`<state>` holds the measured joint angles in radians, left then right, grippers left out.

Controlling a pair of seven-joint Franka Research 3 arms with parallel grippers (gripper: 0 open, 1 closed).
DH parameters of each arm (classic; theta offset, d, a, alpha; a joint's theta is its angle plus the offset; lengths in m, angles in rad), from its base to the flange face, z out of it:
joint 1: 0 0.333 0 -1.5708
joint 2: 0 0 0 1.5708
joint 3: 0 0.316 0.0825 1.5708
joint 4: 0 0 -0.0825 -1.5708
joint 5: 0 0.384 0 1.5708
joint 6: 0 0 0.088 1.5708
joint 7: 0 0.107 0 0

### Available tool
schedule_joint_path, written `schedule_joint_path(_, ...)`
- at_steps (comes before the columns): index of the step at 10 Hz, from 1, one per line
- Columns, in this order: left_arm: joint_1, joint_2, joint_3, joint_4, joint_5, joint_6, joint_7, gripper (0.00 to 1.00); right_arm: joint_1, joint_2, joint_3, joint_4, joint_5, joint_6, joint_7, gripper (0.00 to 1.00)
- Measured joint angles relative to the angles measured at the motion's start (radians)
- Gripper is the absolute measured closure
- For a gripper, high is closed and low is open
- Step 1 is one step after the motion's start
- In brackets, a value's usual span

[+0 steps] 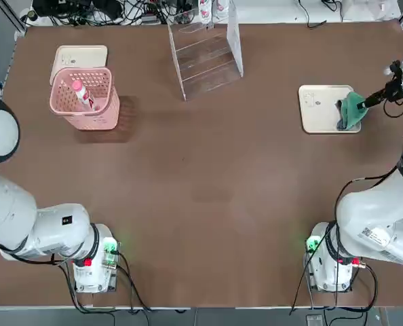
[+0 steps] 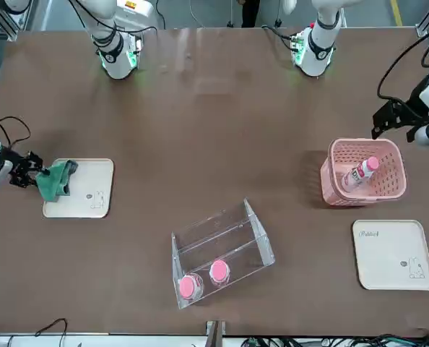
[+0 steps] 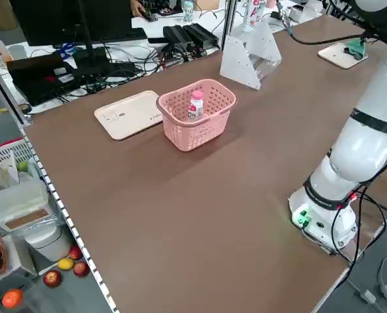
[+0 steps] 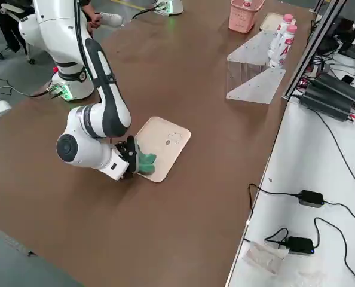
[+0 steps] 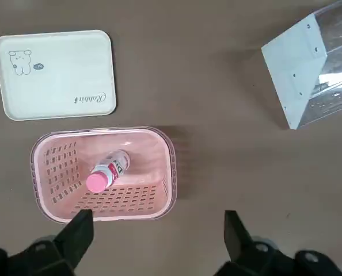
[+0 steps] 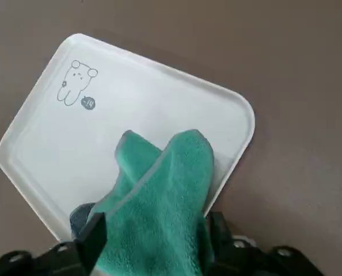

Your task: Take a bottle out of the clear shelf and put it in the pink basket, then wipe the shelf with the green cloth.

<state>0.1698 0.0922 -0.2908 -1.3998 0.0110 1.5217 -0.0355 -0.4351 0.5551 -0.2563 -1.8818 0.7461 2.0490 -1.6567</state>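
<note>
One bottle [image 1: 81,94] lies tilted inside the pink basket [image 1: 105,107], white with a pink cap. Two more bottles [image 2: 188,286] stand in the clear shelf [image 2: 222,249] at the table's far edge. The green cloth [image 6: 165,195] sits bunched on the edge of a cream tray [image 6: 102,115] at the right. My right gripper [image 6: 155,227] is low at that tray, its fingers spread with the cloth between them. My left gripper [image 5: 156,224] hangs open and holding nothing, above the table just beside the basket [image 5: 159,172].
A second cream tray [image 1: 79,56] lies flat behind the basket. Cables and boxes crowd the bench beyond the table's far edge [image 1: 120,10]. Both arm bases [image 1: 93,261] stand at the near edge.
</note>
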Motion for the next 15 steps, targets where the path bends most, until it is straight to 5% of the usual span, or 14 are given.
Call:
schedule_joint_path(1, 0.000, 0.000, 0.000, 0.000, 0.000, 0.000, 0.000, 0.00, 0.000, 0.000, 0.000, 0.010, 0.000, 0.000, 0.003, 0.01)
schedule_joint_path(6, 0.000, 0.000, 0.000, 0.000, 0.000, 0.000, 0.000, 0.00, 0.023, -0.029, 0.000, 0.135, -0.054, -0.048, 0.137, 0.00)
schedule_joint_path(12, 0.001, 0.000, 0.002, -0.001, 0.002, -0.002, 0.000, 0.00, 0.380, -0.246, 0.004, 0.178, -0.404, -0.042, 1.063, 0.00)
schedule_joint_path(15, 0.006, 0.000, 0.004, -0.003, 0.008, -0.026, -0.004, 0.00, 0.479, -0.375, 0.003, 0.182, -0.469, -0.197, 1.410, 0.00)
